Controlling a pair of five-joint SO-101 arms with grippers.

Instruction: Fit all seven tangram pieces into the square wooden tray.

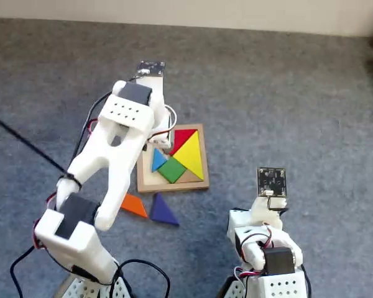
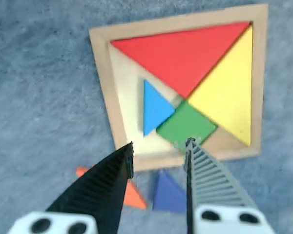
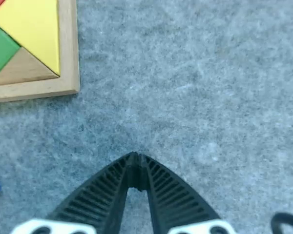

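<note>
Left pincer (image 2: 159, 144) apart, empty, over tray (image 1: 202, 185) rim. Orange parallelogram (image 1: 134, 205), purple triangle (image 1: 163, 210) loose on table (image 1: 298, 93) at its 6 o'clock, high view. Right pincer (image 3: 136, 158) together, farther off.

The tray (image 2: 103, 63) is pale wood; in it sit a red triangle (image 2: 185, 53), yellow triangle (image 2: 229, 97), blue triangle (image 2: 154, 107), green square (image 2: 187, 124) and tan triangle (image 3: 19, 70). An orange piece (image 1: 134, 205) and purple triangle (image 1: 163, 211) lie on the speckled grey surface (image 1: 298, 93).
</note>
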